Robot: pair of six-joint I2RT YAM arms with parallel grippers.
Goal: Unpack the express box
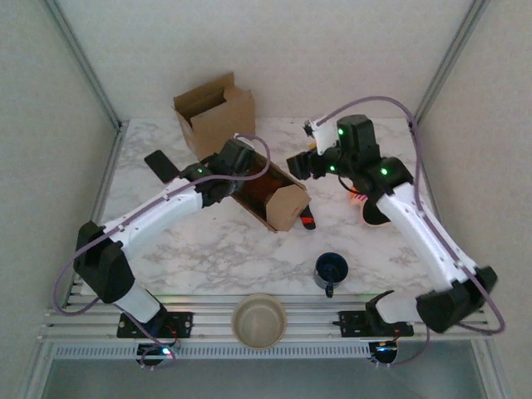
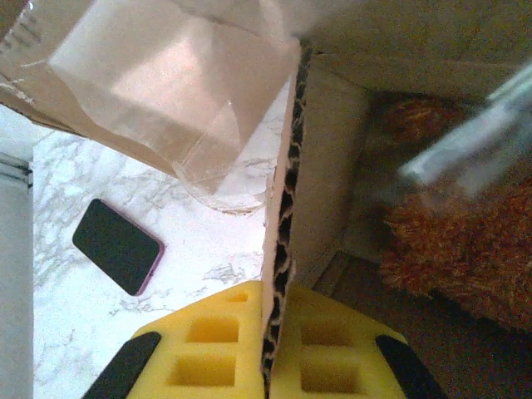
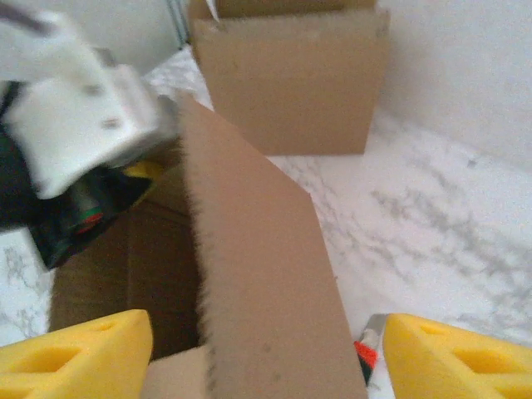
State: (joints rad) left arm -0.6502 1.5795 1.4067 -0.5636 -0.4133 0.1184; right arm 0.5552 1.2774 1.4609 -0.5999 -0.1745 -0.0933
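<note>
The box (image 1: 278,204) sits in the middle of the table (image 1: 249,253). The left hand (image 2: 270,362) pinches its wall (image 2: 280,241) tight — the right hand (image 3: 266,357) is wide open around a flap (image 3: 258,249). A hard tug could tear the wall.

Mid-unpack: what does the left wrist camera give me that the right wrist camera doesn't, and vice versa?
Left wrist adds: a black rectangular phone on the white marble table, a brown fuzzy item inside the open brown cardboard box, and the left claw shut on that box's corrugated wall. Right wrist adds: a second, upright brown cardboard box behind, and the open right claw straddling a cardboard flap. Shared: the open box and the marble table.
</note>
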